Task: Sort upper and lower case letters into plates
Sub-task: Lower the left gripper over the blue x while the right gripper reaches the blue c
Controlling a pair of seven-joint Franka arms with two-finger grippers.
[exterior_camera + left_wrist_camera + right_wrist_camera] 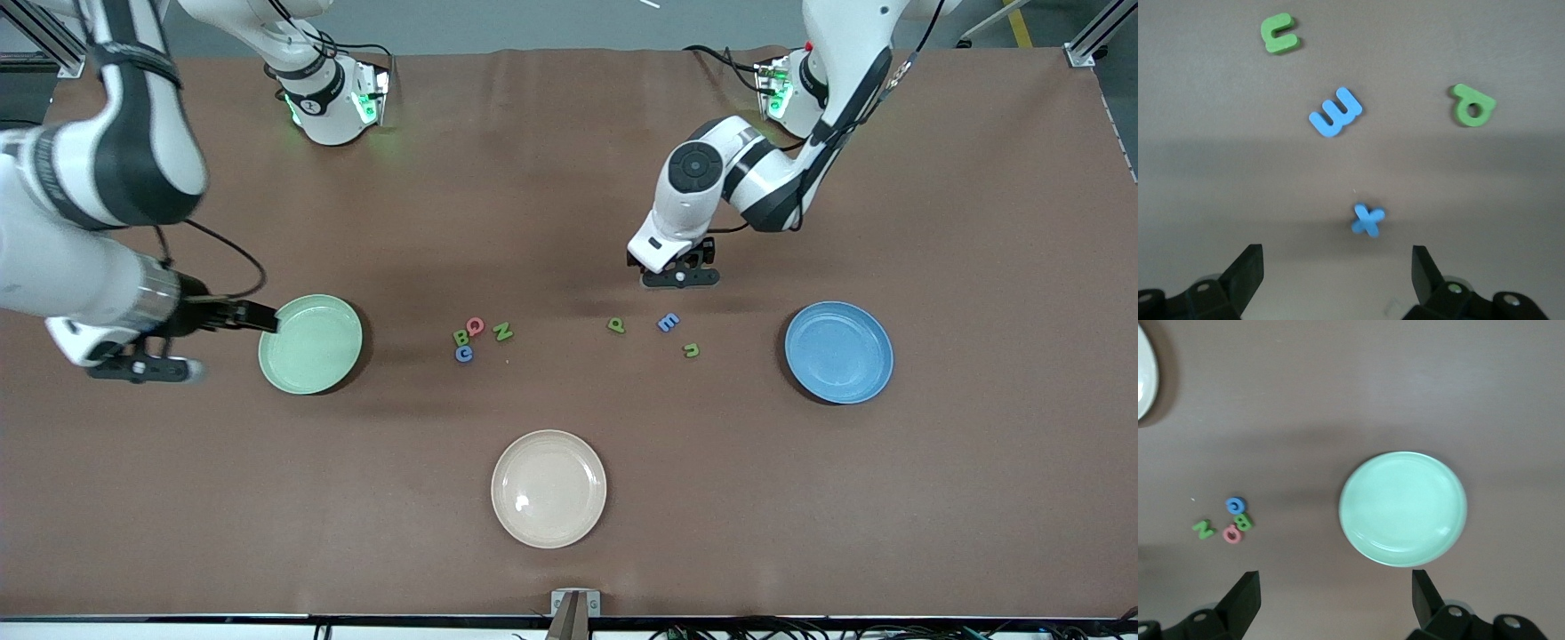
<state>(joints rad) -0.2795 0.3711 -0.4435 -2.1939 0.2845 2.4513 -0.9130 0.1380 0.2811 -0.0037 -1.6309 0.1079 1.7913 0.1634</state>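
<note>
— Brown table (569,178) first: wide bare stretches toward the robot bases and along the camera edge, room at both ends too.

— And the plates? Mint green plate (310,344) toward the right arm's end, blue plate (838,352) toward the left arm's end, cream plate (548,488) nearest the front camera, between the two. Nothing lying in any of them.

— Then the grippers. Left gripper (1337,270) hanging low over the table, fingers spread wide, gripping nothing. Right gripper (1335,595) up beside the mint plate at the table's end, likewise spread and empty.

— Smallest last: letters on bare cloth between mint and blue plates. One cluster nearer the mint plate: green B (460,338), red Q (475,325), blue C (464,354), green N (502,332), the first three touching or almost so. Looser group nearer the blue plate: green p (615,325), blue m (668,322), green u (692,350), well apart from each other. Blue x (1369,221) just ahead of the left gripper's open fingers, untouched.
</note>
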